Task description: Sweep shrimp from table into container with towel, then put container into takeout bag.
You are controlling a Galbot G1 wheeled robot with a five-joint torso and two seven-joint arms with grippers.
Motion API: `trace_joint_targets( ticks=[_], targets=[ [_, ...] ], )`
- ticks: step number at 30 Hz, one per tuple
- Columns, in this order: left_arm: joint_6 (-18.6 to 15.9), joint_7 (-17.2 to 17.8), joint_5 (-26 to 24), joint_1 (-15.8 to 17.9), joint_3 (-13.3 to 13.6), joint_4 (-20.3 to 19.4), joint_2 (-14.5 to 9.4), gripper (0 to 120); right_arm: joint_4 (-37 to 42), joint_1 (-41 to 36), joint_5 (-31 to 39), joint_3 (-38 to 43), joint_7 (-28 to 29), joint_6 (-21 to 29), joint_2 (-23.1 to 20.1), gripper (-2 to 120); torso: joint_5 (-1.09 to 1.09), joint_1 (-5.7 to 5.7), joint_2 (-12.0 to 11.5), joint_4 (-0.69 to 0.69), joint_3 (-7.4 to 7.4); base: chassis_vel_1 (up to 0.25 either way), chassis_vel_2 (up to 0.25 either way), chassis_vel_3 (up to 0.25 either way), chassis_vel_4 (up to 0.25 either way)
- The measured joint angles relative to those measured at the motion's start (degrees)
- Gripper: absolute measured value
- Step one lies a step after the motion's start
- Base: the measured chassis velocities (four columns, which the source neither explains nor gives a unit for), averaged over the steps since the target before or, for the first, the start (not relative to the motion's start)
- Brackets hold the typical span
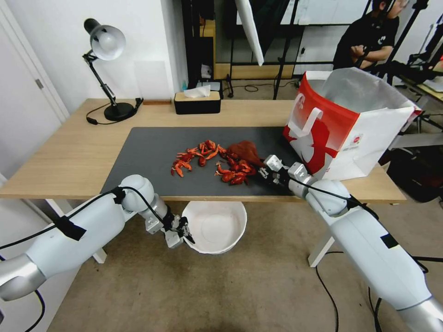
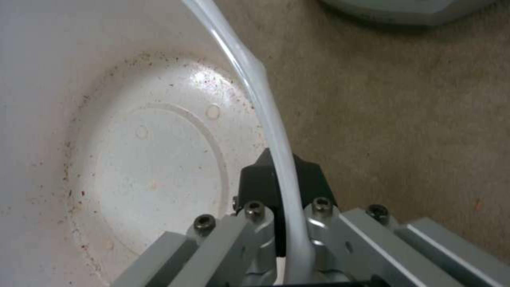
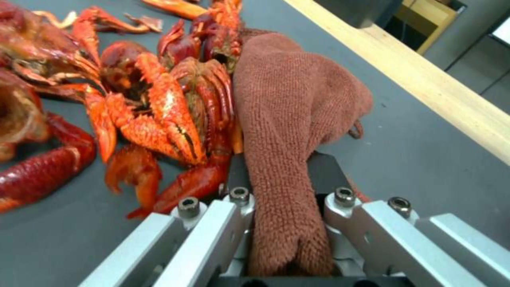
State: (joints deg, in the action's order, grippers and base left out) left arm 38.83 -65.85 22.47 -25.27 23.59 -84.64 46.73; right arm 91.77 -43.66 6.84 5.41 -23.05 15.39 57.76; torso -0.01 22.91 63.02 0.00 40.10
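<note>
One table (image 1: 69, 157), light wood, carrying one dark grey mat (image 1: 147, 157). On the mat, shrimp (image 1: 210, 161) in two loose clusters — a scattered arc toward the middle and a tighter heap beside the towel; perhaps fifteen to twenty pieces, exact count not possible where bodies overlap. In the right wrist view the same shrimp (image 3: 159, 107) crowd together, claws and tails tangled, several cut off by the frame edge.

One towel (image 1: 244, 151), brownish-red, bunched against the heap. Gripped at its trailing end by the right gripper (image 1: 264, 171), low over the mat near the front edge; in the right wrist view the towel (image 3: 292, 119) runs up between the two fingers (image 3: 329, 175), pinched narrow on the cloth, its far end folded against the shrimp.

One container (image 1: 214, 227), white and round, held below the table's front edge, over the carpet, tipped slightly with its mouth up. Left gripper (image 1: 183, 233) clamped on the rim at the container's left side; in the left wrist view the rim (image 2: 265, 119) passes between the dark pads (image 2: 313, 179), closed tight on it. Container (image 2: 133, 159) inside bare but for reddish specks.

One takeout bag (image 1: 350, 129), red and white, upright and open at the right end of the table, beside the mat; far corner partly off the table's edge, inside bottom hidden.

Also one black desk lamp (image 1: 108, 69) and one black tissue box (image 1: 197, 102) at the back.
</note>
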Motion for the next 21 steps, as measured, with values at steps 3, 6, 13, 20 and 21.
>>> trace_joint_targets(
  ticks=[3,6,13,20,21],
  targets=[
    [-0.01,0.06,-0.24,0.23,-0.04,0.26,0.0,0,0.46,-0.34,0.09,-0.23,-0.09,-0.13,0.01,8,0.0,0.0,0.0,0.0,0.0,0.0,0.0,0.0,0.0],
    [-0.01,0.16,-0.46,0.47,-0.1,0.54,0.0,0,1.0,-0.78,0.09,-0.45,-0.11,-0.18,0.13,8,0.0,0.0,0.0,0.0,0.0,0.0,0.0,0.0,0.0],
    [-0.19,0.32,-1.16,0.58,-0.14,1.13,0.13,0,2.53,-1.92,-0.08,-0.83,-0.1,-0.29,0.37,8,0.0,0.0,0.0,0.0,0.0,0.0,0.0,0.0,0.0],
    [-0.28,0.33,-1.8,0.71,-0.16,1.6,0.27,0,4.21,-3.43,-0.87,-0.96,0.01,-0.29,0.65,8,0.0,0.0,0.0,0.0,0.0,0.0,0.0,0.0,0.0],
    [-0.35,0.33,-2.01,0.77,-0.17,1.6,0.26,0,4.49,-3.76,-1.11,-0.96,0.18,-0.28,0.74,8,0.0,0.0,0.0,0.0,0.0,0.0,0.0,0.0,0.0]
  ],
)
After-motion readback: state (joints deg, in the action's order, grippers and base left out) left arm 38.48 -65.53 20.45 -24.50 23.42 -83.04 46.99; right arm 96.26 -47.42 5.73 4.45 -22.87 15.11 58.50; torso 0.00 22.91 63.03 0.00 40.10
